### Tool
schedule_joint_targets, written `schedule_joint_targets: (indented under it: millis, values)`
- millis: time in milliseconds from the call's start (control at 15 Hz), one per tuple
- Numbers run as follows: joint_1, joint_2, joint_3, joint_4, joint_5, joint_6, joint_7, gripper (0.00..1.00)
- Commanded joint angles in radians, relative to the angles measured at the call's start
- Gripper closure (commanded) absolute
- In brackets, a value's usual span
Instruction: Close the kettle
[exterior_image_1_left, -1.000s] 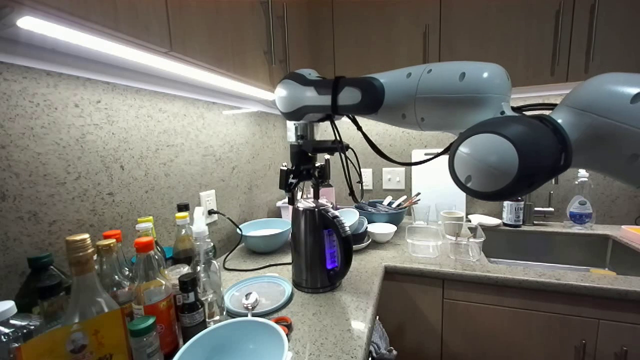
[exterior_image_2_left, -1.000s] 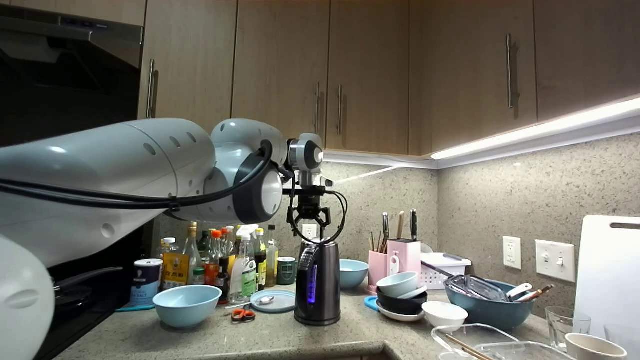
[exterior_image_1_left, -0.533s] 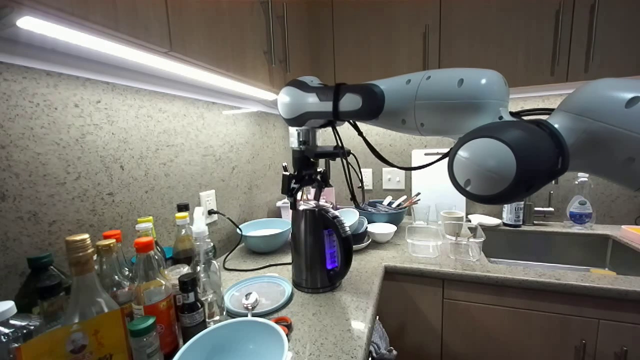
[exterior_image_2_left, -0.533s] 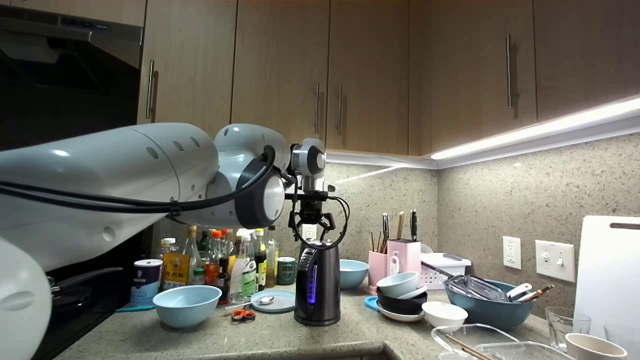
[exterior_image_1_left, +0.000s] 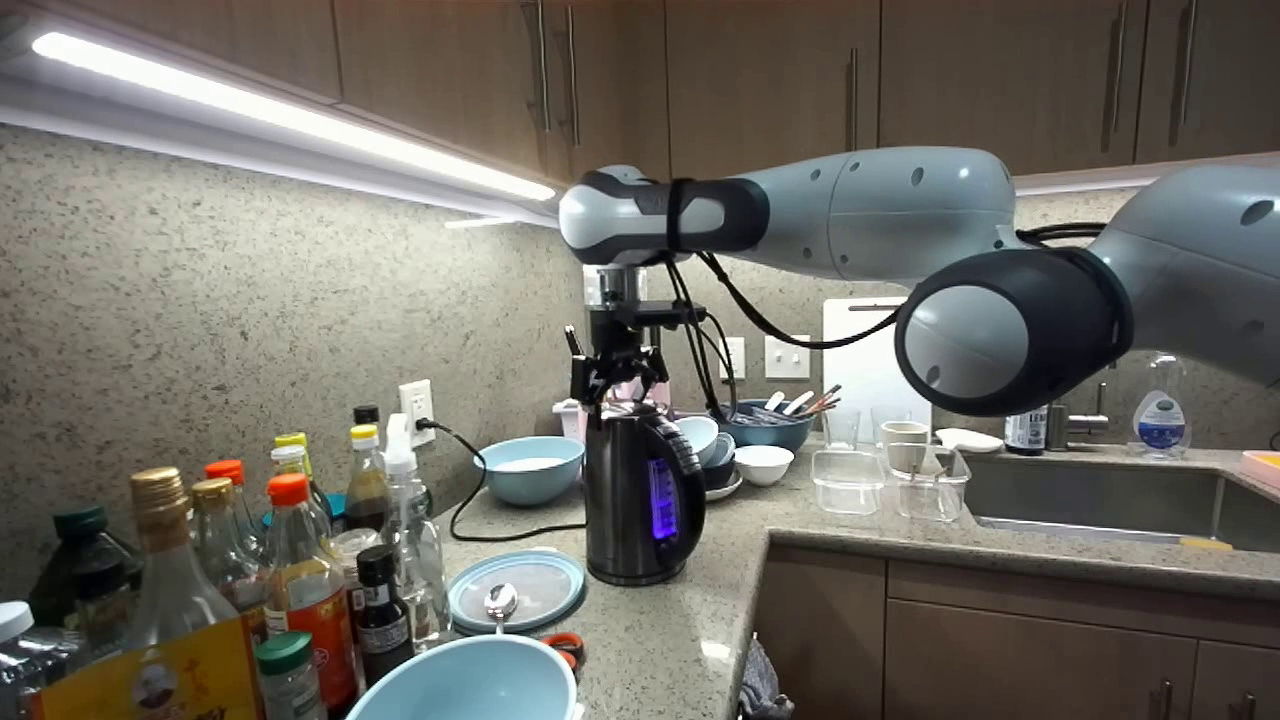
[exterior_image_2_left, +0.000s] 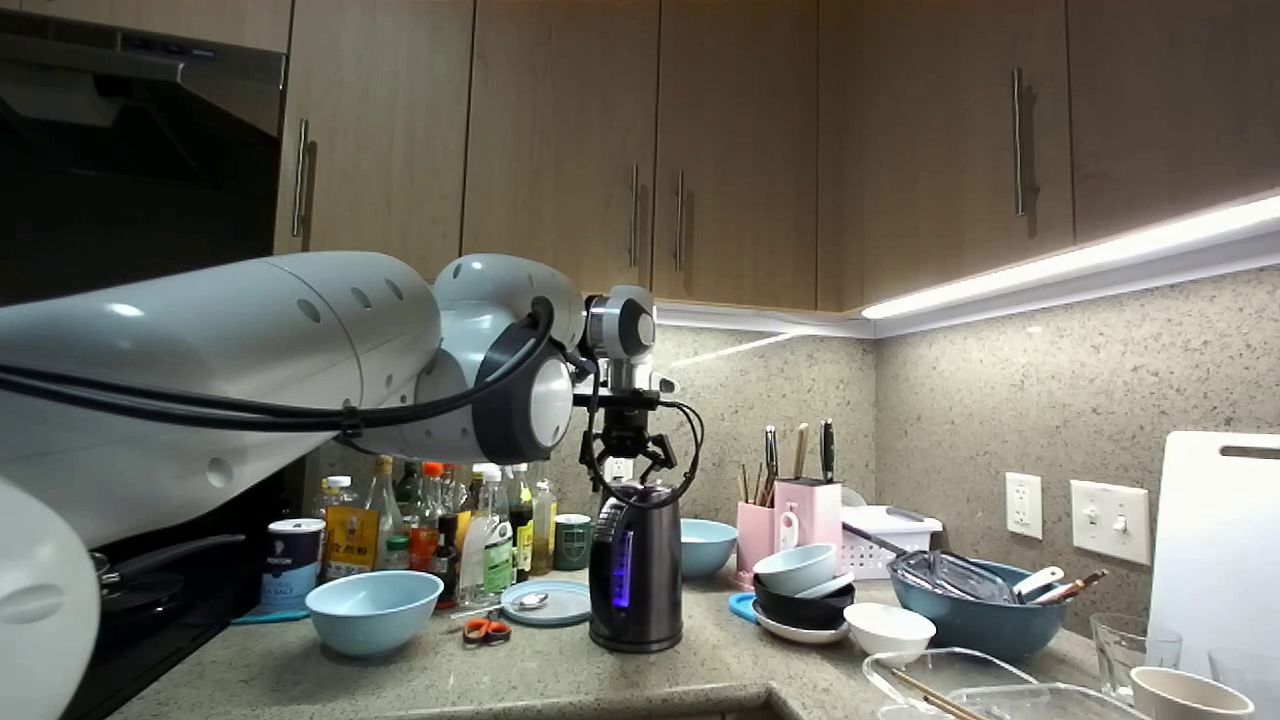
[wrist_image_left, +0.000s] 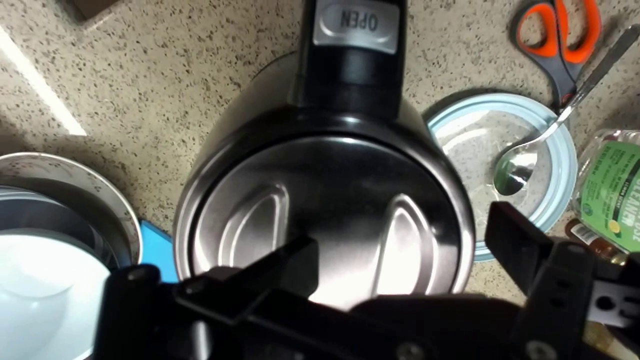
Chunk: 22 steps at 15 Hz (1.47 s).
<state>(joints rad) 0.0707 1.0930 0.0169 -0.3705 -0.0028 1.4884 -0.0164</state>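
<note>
Okay, gripper (wrist_image_left: 406, 247) is spread wide, pointed down, nothing gripped. Kettle (exterior_image_1_left: 632, 520) is set right below it, upright on the counter (exterior_image_1_left: 690, 640), long axis vertical. In the wrist view one finger (wrist_image_left: 300, 265) is seen over the lid (wrist_image_left: 340, 210), the other past the kettle's edge, toward the spoon (wrist_image_left: 515, 174); contact can't be told. Push is probably best made straight down that axis, fingers recentred first. Lid looks seated; latching can't be confirmed. Count: one arm (exterior_image_1_left: 920, 215), one kettle, one kettle lid. Nearby, the single spoon is laid on one blue-rimmed cover (wrist_image_left: 562, 165); one pair of scissors (wrist_image_left: 562, 77) is placed just beside. Farther out, two large light blue bowls (exterior_image_2_left: 373, 620) are seen either side of the kettle in an exterior view, then one white cutting board (exterior_image_1_left: 880, 370).
</note>
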Motion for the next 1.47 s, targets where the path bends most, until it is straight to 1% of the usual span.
schedule_joint_targets:
  millis: [0,267,533,933,1000,1400]
  values:
    - [-0.001,-0.011,0.009,-0.044,0.009,-0.036,-0.017,0.0]
    - [0.014,-0.018,0.009,-0.039,0.004,-0.01,-0.025,0.0]
    - [0.031,-0.007,-0.007,-0.027,-0.02,0.053,-0.053,0.0]
    - [0.035,0.001,-0.018,-0.026,-0.03,0.072,-0.074,0.0]
    - [0.037,-0.018,-0.026,-0.06,-0.031,0.088,-0.075,0.0]
    - [0.048,-0.017,-0.047,-0.071,-0.038,0.117,-0.089,0.0]
